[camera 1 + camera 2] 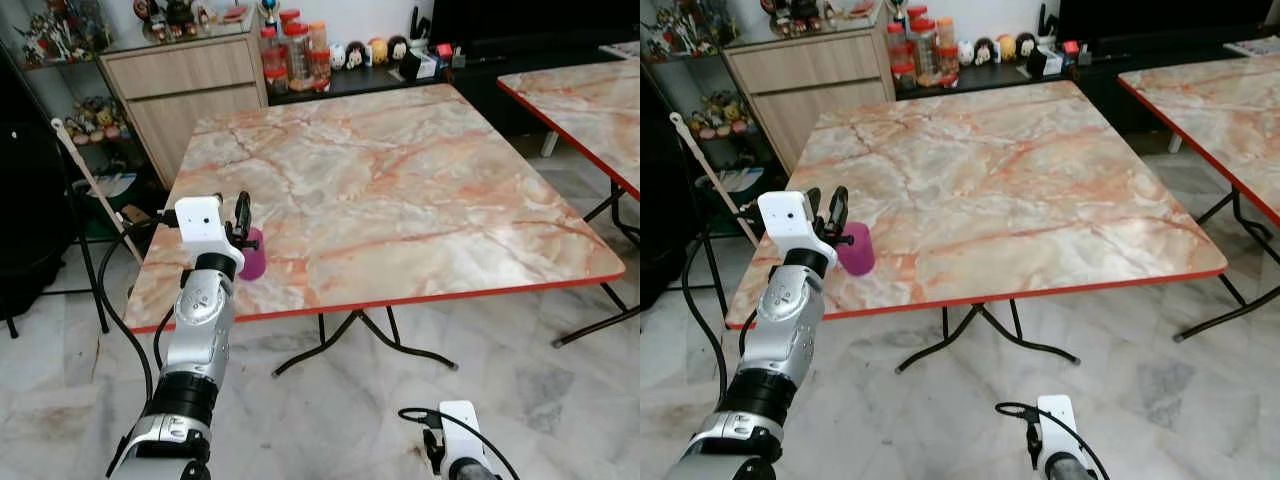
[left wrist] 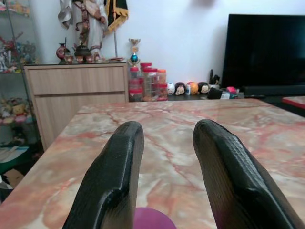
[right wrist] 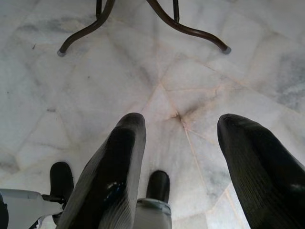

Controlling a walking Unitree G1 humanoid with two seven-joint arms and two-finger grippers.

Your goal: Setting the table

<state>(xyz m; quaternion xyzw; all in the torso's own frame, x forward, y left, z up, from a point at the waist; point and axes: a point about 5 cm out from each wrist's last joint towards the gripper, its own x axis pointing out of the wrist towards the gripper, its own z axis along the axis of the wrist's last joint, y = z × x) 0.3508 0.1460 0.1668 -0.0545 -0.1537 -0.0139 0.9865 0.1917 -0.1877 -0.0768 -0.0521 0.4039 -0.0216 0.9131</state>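
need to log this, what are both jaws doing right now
Left gripper: open, above the purple cup at the table edge, not gripping it.
Right gripper: open, holding nothing, hanging over the floor.

The marble table [image 1: 400, 190] lies bare beyond the magenta cup [image 1: 856, 249] at its near-left edge.

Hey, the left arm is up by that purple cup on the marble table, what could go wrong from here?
1. The purple cup stands near the marble table's near red edge; a nudge from the left gripper might tip it or push it off.
2. The open fingers sit above the cup's rim, so closing now would likely miss it.
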